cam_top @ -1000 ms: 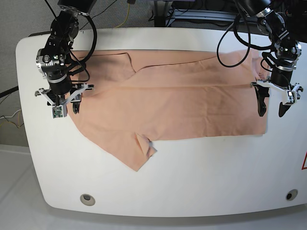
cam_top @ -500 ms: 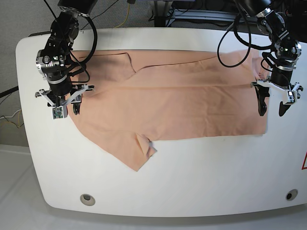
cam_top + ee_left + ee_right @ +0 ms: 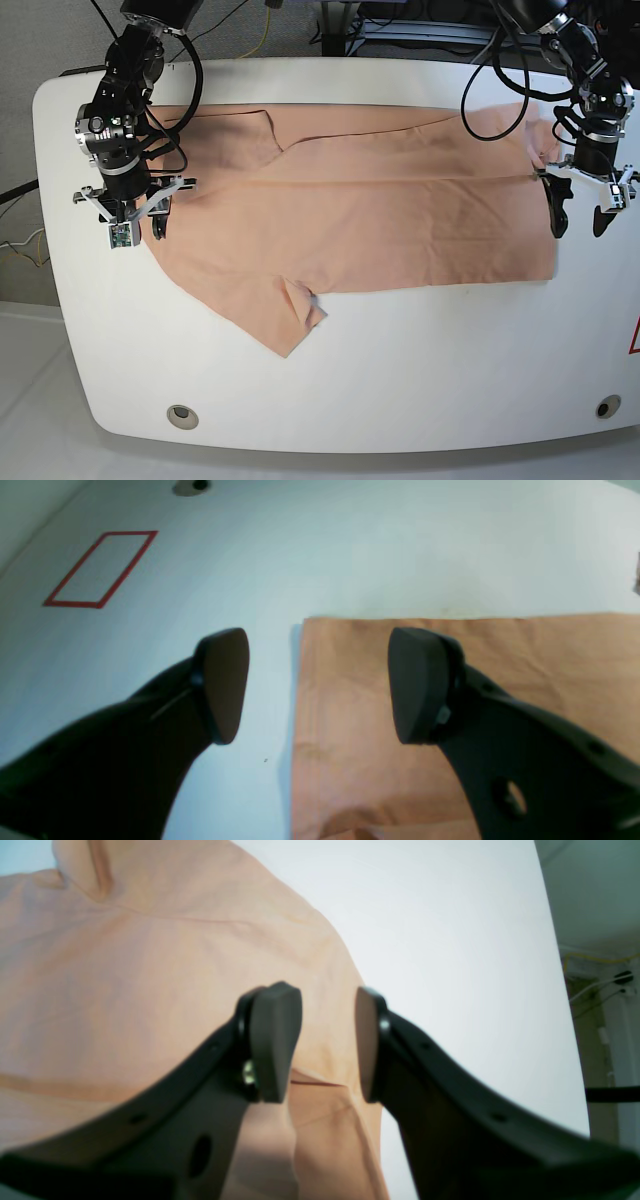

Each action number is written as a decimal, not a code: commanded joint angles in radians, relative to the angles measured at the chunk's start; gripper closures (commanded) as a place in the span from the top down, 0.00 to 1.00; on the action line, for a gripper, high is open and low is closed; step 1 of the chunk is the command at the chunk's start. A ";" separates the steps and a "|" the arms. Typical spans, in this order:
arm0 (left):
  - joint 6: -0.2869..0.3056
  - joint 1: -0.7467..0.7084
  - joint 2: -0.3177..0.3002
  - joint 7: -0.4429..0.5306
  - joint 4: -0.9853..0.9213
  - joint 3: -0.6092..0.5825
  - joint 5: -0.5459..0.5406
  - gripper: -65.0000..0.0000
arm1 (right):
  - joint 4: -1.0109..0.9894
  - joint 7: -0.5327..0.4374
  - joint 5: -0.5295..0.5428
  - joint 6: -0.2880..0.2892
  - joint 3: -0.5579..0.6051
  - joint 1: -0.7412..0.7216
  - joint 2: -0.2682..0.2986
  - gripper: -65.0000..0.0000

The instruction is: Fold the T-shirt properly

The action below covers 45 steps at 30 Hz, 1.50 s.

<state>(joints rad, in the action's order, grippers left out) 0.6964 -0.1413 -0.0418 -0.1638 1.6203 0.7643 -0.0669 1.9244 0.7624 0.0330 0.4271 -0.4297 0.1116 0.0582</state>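
Hovering at the table's (image 3: 330,400) left end in the base view: right gripper (image 3: 133,222), fingers pointing down, parted, nothing between them. Wrist view puts it over the T-shirt's (image 3: 380,215) sloping edge near the sleeve, one finger (image 3: 272,1040) over cloth, the other (image 3: 367,1040) at the cloth's edge with white tabletop past it. Whether the tips touch the fabric I can't tell.

T-shirt lies flat across most of the table width, peach-pink, plain. A horizontal crease runs along its middle. One sleeve sticks out toward the front edge, left of centre, its tip curled over on itself. Collar notch sits at the back edge, left of centre. Hem is at the right end, straight.

Right end in the base view: left gripper (image 3: 578,222), fingers spread wide, empty. It straddles the hem: in the wrist view one finger (image 3: 422,680) is over the cloth and the other (image 3: 225,680) over bare table, the hem edge running between them. A red taped rectangle (image 3: 100,569) sits on the tabletop beyond, well apart from the shirt.
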 commanded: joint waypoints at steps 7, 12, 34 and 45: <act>0.002 0.009 -0.016 0.030 0.015 0.001 -0.018 0.63 | 0.020 -0.027 0.012 -0.003 -0.001 -0.010 0.007 0.33; 0.002 0.009 -0.022 0.030 0.015 0.001 -0.017 0.63 | 0.020 -0.027 0.012 -0.003 -0.001 -0.006 0.007 0.33; 0.002 0.002 -0.033 0.030 0.013 -0.001 -0.017 0.63 | 0.020 -0.027 0.011 -0.003 -0.001 0.024 0.006 0.33; 0.002 0.001 -0.033 0.030 0.013 0.001 -0.017 0.63 | 0.020 -0.027 0.012 -0.003 -0.001 0.032 0.004 0.33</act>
<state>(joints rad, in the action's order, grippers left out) 0.6968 -0.1493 -0.0593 -0.1635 1.6192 0.7605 -0.0666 1.9240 0.7624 0.0330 0.4267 -0.4282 0.1528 0.0574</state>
